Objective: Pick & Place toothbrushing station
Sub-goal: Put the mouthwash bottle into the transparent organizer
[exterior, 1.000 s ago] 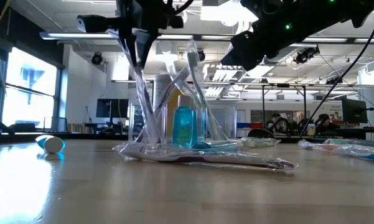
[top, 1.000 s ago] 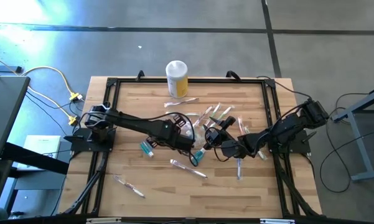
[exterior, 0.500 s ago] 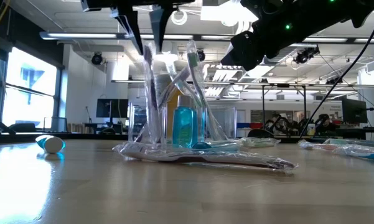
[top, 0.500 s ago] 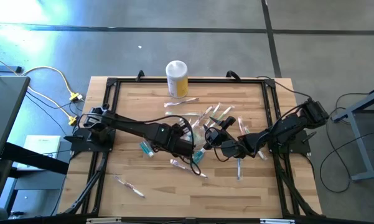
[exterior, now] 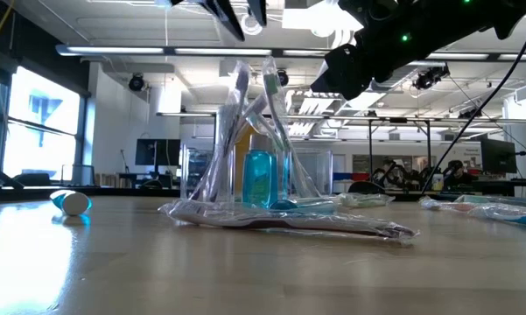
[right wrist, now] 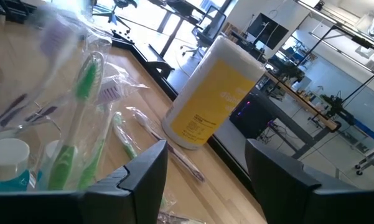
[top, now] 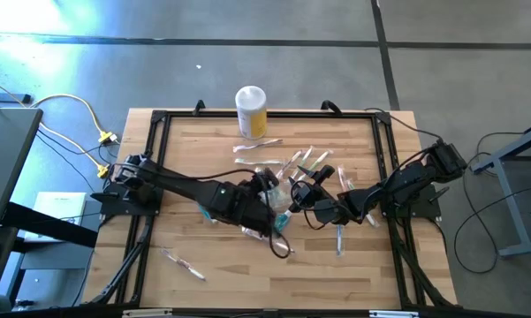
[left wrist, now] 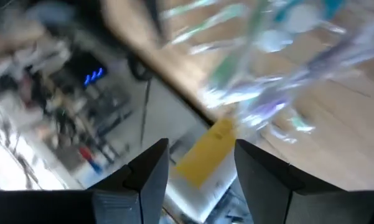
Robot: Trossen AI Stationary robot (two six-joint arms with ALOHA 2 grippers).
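The toothbrushing station (exterior: 254,166) is a clear container standing on the wood at the table's middle. It holds a blue bottle (exterior: 258,179) and several wrapped toothbrushes (exterior: 276,122) that lean on its rim. It also shows in the high view (top: 284,214). My left gripper (exterior: 236,10) is open and empty above the container's top, and its wrist view shows both fingers (left wrist: 149,171) apart. My right gripper (top: 299,193) hangs open just to the right of the container, touching nothing that I can see; its fingers (right wrist: 146,168) stand wide apart.
A white-lidded yellow jar (top: 251,110) stands at the far edge. Loose wrapped toothbrushes lie behind the station (top: 305,161), in front of it (exterior: 289,219), near the front left (top: 184,263) and at the right (top: 339,237). A small tube (exterior: 70,202) lies to the left.
My left gripper has opened and let go of a wrapped toothbrush that it held upright over the station. The toothbrush now stands in the container, leaning with the others. The gripper has then gone up and a little to the right.
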